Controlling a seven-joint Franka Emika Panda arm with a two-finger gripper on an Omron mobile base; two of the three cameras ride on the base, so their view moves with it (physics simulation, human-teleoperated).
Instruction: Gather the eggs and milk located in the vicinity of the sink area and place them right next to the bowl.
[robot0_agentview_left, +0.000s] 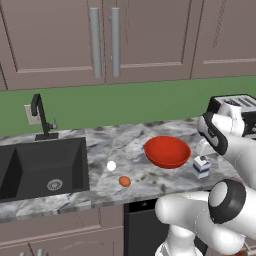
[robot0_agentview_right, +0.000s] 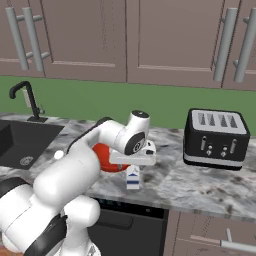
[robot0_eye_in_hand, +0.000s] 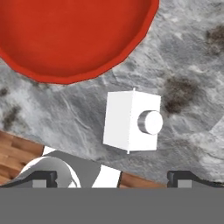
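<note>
The milk (robot0_agentview_left: 201, 167) stands upright on the marble counter just right of the red bowl (robot0_agentview_left: 167, 151). My gripper (robot0_agentview_left: 203, 151) hangs right above it, open and holding nothing. In the hand view I look straight down on the milk's (robot0_eye_in_hand: 131, 120) white top and round cap, with the bowl's (robot0_eye_in_hand: 74, 39) rim close beyond it and my fingertips (robot0_eye_in_hand: 43, 177) set wide on both sides. The white egg (robot0_agentview_left: 111, 165) and the orange-brown egg (robot0_agentview_left: 124, 181) lie on the counter between the sink (robot0_agentview_left: 42, 167) and the bowl. From the right base view my arm hides most of the bowl (robot0_agentview_right: 106, 159).
A black faucet (robot0_agentview_left: 41, 117) rises behind the sink. A black toaster (robot0_agentview_right: 216, 137) sits on the counter to the right of the milk (robot0_agentview_right: 132, 178). Wall cabinets hang above, and the counter's front edge runs close to the eggs.
</note>
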